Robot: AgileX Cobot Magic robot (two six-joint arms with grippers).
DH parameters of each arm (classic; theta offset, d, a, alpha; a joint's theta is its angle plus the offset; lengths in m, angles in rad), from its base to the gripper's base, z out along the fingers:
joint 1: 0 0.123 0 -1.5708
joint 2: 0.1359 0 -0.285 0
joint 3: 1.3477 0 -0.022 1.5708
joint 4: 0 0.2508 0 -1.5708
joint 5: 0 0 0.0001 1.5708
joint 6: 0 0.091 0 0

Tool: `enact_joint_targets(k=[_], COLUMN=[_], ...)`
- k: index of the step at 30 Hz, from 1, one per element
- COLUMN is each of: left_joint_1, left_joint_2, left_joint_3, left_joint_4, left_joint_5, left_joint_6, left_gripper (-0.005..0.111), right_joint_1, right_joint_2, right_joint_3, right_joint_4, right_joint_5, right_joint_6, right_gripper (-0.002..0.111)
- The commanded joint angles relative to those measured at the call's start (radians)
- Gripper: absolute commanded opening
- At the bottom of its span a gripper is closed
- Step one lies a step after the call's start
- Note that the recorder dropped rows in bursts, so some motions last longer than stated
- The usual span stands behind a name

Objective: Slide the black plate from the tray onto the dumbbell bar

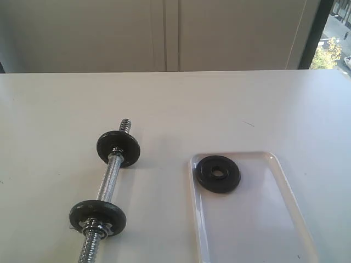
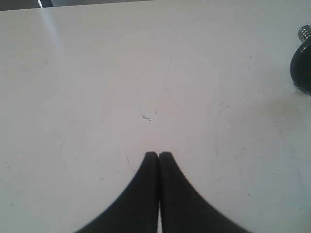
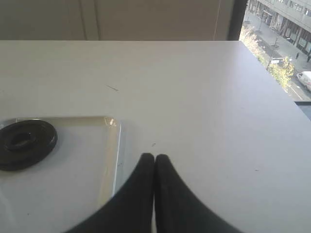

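Observation:
The black plate (image 1: 219, 173) lies flat in the far left corner of the white tray (image 1: 285, 189), and the right wrist view shows the plate (image 3: 25, 143) on the tray (image 3: 109, 160) too. The dumbbell bar (image 1: 108, 183) lies on the table left of the tray, with two black discs and chrome nuts on it. One threaded end with a disc (image 2: 303, 63) shows in the left wrist view. My left gripper (image 2: 158, 154) is shut over bare table, holding nothing. Beside the tray's edge my right gripper (image 3: 154, 156) is shut and empty. Neither gripper appears in the exterior view.
The white table (image 1: 175, 104) runs back to a pale wall. A window (image 1: 333, 33) is at the far right, past the table's right edge (image 3: 272, 82).

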Motion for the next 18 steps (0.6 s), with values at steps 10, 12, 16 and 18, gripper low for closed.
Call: enact_joint_targets(k=[10,12,16,18], left_joint_1=[-0.002,-0.002,-0.002,-0.002], left_joint_2=[-0.004,-0.004,-0.004,-0.004], left_joint_3=[0.003,0.003,0.003,0.003], left_joint_4=[-0.003,-0.003,-0.003,-0.003], left_joint_5=[-0.004,-0.004,-0.004,-0.004], left_joint_6=[-0.006,-0.006,-0.006,-0.006], left_gripper=[0.0,0.0,0.0,0.0], right_joint_1=[0.042,0.05,0.05,0.05], right_joint_2=[-0.005,-0.005,-0.005,-0.005], right_joint_3=[0.002,0.002,0.002,0.002], right_joint_4=[0.0,0.0,0.0,0.0], right_joint_5=[-0.006,-0.006,-0.006,-0.006], right_joint_6=[0.003,0.003,0.003,0.003], right_gripper=[0.0,0.0,0.0,0.0])
